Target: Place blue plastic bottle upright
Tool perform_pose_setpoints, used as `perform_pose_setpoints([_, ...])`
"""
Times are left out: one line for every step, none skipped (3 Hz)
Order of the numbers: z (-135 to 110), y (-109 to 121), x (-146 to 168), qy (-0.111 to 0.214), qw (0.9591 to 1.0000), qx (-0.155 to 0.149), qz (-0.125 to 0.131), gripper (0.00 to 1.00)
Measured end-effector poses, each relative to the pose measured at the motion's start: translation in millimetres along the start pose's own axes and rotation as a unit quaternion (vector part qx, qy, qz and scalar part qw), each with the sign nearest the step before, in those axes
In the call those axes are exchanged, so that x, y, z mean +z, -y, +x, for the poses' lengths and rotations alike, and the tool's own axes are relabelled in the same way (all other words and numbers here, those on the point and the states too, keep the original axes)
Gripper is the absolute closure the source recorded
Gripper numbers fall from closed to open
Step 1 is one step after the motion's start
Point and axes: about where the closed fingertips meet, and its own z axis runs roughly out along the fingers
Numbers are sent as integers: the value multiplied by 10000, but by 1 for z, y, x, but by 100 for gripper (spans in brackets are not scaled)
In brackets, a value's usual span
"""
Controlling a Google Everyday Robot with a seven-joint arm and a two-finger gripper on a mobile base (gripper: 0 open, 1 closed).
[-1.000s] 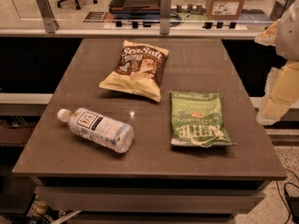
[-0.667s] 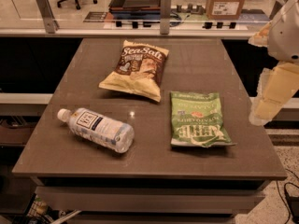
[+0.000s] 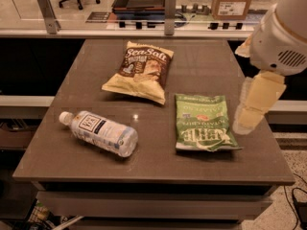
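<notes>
The blue plastic bottle (image 3: 99,132) lies on its side at the front left of the brown table (image 3: 201,63). Its white cap points to the back left, and its pale label with a dark square logo faces up. My gripper (image 3: 250,110) hangs from the white arm (image 3: 280,32) over the table's right edge, just right of the green bag. It is far to the right of the bottle and holds nothing that I can see.
A brown and cream Sea Salt chip bag (image 3: 140,71) lies at the table's middle back. A green Kettle chip bag (image 3: 204,122) lies at the front right, between gripper and bottle. A counter with a cardboard box (image 3: 232,1) runs behind.
The arm and gripper have moved left, in over the table's right edge. The bottle and both bags have not moved.
</notes>
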Motion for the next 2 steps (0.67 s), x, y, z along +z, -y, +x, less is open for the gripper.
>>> perform_pose_setpoints([-32, -12, 23, 284, 9991, 60, -306, 0])
perform_pose_setpoints([-56, -24, 34, 544, 9973, 173, -452, 0])
